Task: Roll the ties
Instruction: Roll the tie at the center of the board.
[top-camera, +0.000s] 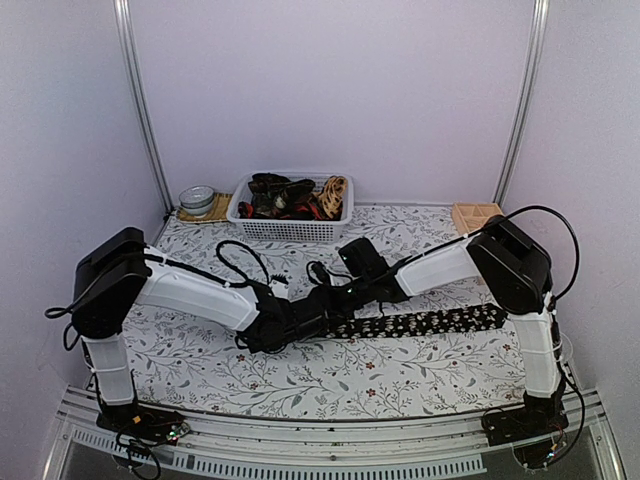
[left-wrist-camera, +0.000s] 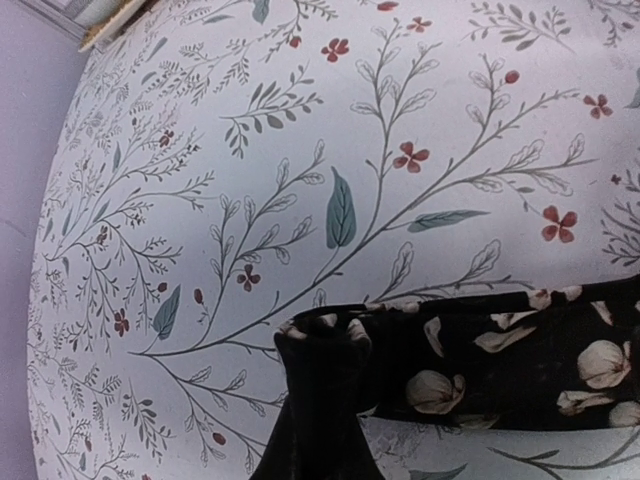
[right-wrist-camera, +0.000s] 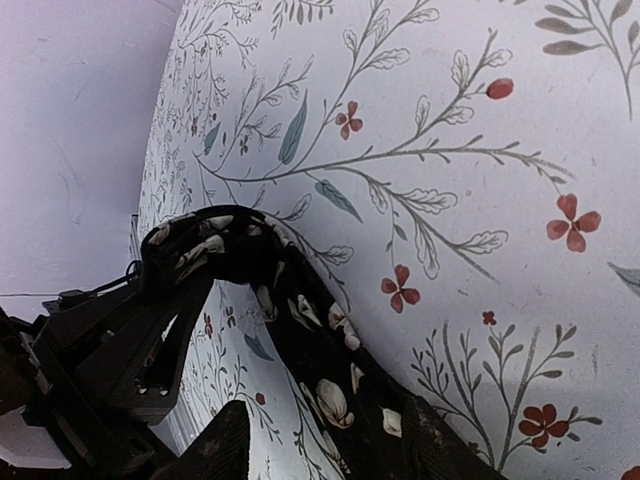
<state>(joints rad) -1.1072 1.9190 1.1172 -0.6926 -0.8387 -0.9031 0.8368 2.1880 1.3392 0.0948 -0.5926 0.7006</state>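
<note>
**Black tie (top-camera: 430, 322) flat on the table, one end pinched**

Long, narrow and soft, black with pale petal shapes, stretched left to right across the middle of a tablecloth (top-camera: 400, 375) printed with thin grey-green sprigs and small red flowers. At its left end, folded back on itself into a small loop and clamped there by the left gripper (top-camera: 288, 325), jaws clenched tight on the cloth. Just beside that, straddled by the right gripper (top-camera: 335, 303): dark fingers (right-wrist-camera: 228, 445) standing apart on either side of the strip, with a sliver of tablecloth showing between one finger and the tie's edge, so not squeezing it.

At the back edge, an oblong white plastic basket (top-camera: 290, 232) with lattice walls, holding bundled ties (top-camera: 285, 195): dark ones, a touch of red, a tan patterned one at the right end. Left of the basket, a stack of round pale bowls on a woven mat (top-camera: 215, 212). Right of it, well apart, a pale wooden box (top-camera: 475, 215) with compartments, contents not discernible.
</note>
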